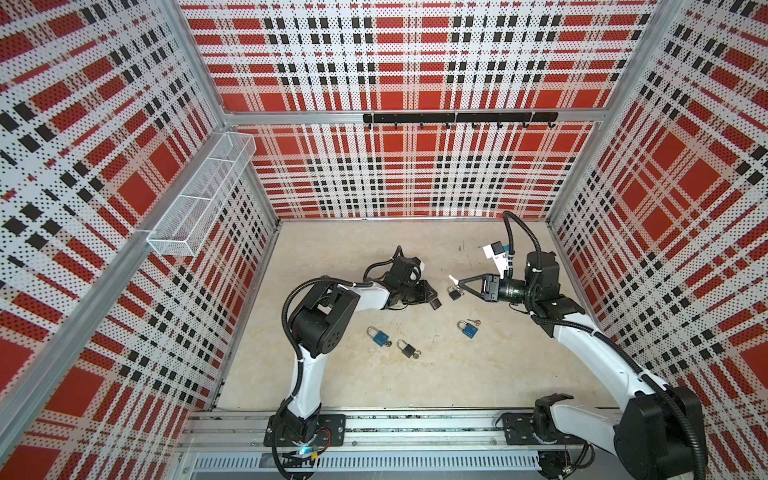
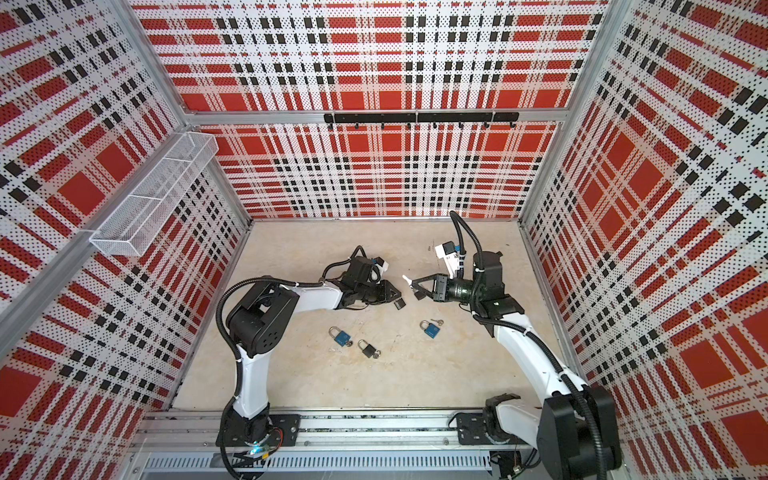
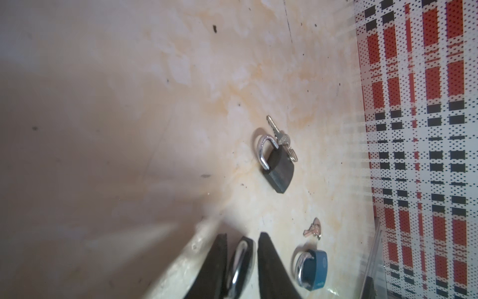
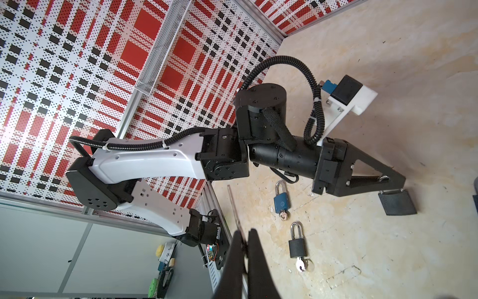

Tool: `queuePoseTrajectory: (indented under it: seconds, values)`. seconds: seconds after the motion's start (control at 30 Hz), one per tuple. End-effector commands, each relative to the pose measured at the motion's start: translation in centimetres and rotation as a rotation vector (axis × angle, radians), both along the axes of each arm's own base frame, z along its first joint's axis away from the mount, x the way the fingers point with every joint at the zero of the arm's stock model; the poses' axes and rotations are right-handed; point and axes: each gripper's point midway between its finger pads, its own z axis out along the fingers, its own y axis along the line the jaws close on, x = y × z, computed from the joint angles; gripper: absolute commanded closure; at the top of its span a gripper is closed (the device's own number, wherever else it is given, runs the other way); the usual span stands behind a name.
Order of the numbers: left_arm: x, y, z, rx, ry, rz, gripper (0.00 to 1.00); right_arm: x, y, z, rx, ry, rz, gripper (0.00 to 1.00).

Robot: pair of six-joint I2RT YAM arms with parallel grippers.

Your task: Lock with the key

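Observation:
My left gripper (image 3: 243,235) has a black padlock (image 3: 244,259) between its jaws by the silver shackle. The jaws stand slightly apart, with a thin gap beside the lock. In the right wrist view this padlock (image 4: 397,204) hangs below the left gripper (image 4: 393,183). My right gripper (image 1: 457,284) is shut on a thin pale strip (image 4: 232,204) and hovers over another black padlock (image 1: 456,294), which has loose keys (image 3: 280,134) beside it. Whether the strip is the key I cannot tell.
Nearer the front lie a blue padlock (image 1: 379,337), a black padlock (image 1: 407,349) with a key (image 4: 301,265) in it, and a second blue padlock (image 1: 468,329) with a key (image 1: 476,322) beside it. A mesh basket (image 1: 199,195) hangs on the left wall and a hook rail (image 1: 457,117) on the back wall.

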Motion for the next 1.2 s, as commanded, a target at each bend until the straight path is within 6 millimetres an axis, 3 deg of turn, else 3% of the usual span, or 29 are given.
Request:
queuePoseTrajectory:
  seconds: [0.0,0.2,0.4,0.6,0.77,0.9,1.17]
  values:
    - [1.1,0.0,0.2,-0.019,-0.021,0.011,0.71,0.4,0.0,1.1,0.011,-0.067,0.003,1.0]
    - [2.2,1.2,1.3,-0.031,-0.038,0.044,0.67,0.8,-0.3,0.5,-0.024,-0.059,-0.032,1.0]
    - [3.4,4.0,3.0,-0.037,-0.061,0.11,0.67,1.4,-0.8,-1.2,-0.065,-0.035,-0.088,1.0]
    - [3.5,7.0,7.8,-0.057,-0.149,0.186,0.67,1.6,0.1,-5.3,-0.226,-0.02,-0.142,1.0]
    - [1.8,8.7,12.6,-0.079,-0.247,0.233,0.66,2.1,1.1,-8.9,-0.291,-0.021,-0.189,1.0]
    - [0.2,10.6,15.2,-0.09,-0.297,0.272,0.65,3.0,1.2,-11.7,-0.305,0.006,-0.238,1.0]
    - [-3.3,13.2,18.1,-0.102,-0.347,0.304,0.61,5.1,1.6,-15.2,-0.333,0.048,-0.296,1.0]
